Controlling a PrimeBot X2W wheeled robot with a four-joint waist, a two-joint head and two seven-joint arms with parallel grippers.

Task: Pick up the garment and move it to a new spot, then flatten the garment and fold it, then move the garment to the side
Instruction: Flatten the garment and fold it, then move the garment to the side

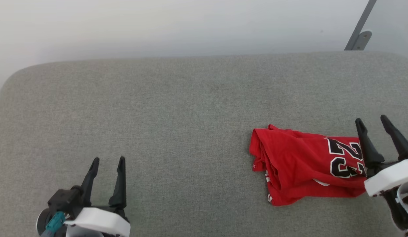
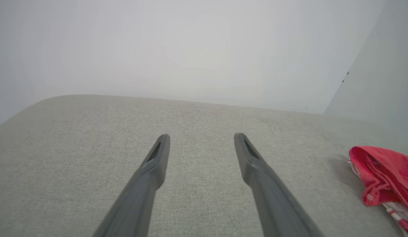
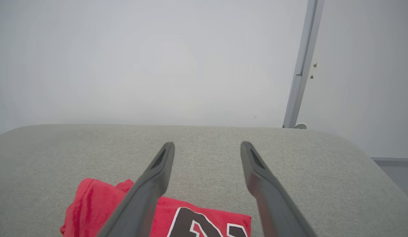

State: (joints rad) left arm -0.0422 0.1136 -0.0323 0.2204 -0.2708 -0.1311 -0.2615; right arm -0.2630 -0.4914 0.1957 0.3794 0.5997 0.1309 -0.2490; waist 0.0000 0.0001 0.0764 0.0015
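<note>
The garment (image 1: 302, 164) is a red jersey with black, white-edged numerals, lying folded on the right part of the grey cushion (image 1: 177, 108). My right gripper (image 1: 371, 121) stands open above the garment's right end, fingers apart and holding nothing. In the right wrist view the garment (image 3: 92, 207) lies below the right gripper (image 3: 207, 146), partly hidden by the left finger. My left gripper (image 1: 108, 160) is open at the lower left, far from the cloth. In the left wrist view the left gripper (image 2: 201, 138) hangs over bare cushion, with the garment (image 2: 385, 174) at the right edge.
The cushion's rounded far edge (image 1: 190, 57) meets a pale wall. A grey metal post with a bracket (image 1: 358, 33) rises behind the cushion's far right corner. The post (image 3: 301, 65) also appears in the right wrist view.
</note>
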